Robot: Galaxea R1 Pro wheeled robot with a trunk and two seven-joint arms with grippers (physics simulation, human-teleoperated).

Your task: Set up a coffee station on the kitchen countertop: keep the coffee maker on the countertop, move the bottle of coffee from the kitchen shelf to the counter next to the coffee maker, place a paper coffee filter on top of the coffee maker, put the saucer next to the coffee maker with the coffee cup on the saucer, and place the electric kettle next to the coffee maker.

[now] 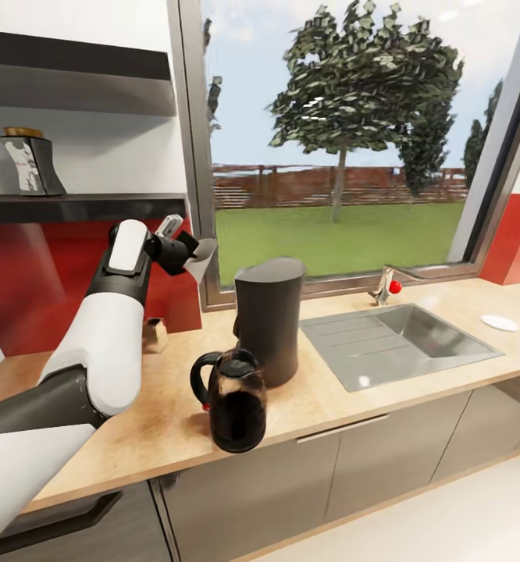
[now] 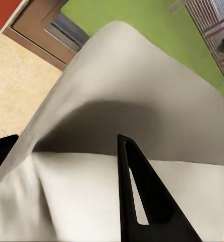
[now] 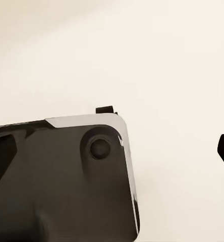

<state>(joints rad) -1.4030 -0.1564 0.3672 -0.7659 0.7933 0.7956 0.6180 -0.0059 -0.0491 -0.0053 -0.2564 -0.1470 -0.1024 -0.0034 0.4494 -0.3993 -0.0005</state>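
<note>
Left gripper: my left gripper (image 1: 191, 257) is raised above the counter, left of the window frame; its black fingers (image 2: 142, 201) are closed on the thin off-white paper coffee filter (image 1: 203, 259), which spreads wide in front of my left wrist camera (image 2: 132, 101)
Filter's place: held in the air, up and to the left of the tall dark grey-black rounded coffee maker (image 1: 269, 320); not touching its top
Coffee maker: upright on the long light tan wood-look countertop (image 1: 135, 414), just left of the steel sink (image 1: 397, 343)
Kettle: the rounded dark brown glass electric kettle (image 1: 233, 400) stands just in front of the coffee maker, its black loop handle to the left
Saucer: the small flat white saucer (image 1: 499, 322) lies on the countertop far right, beyond the sink
Right gripper: my right wrist camera shows a dark casing (image 3: 61, 181) against a pale surface; I cannot tell how far that gripper is open
</note>
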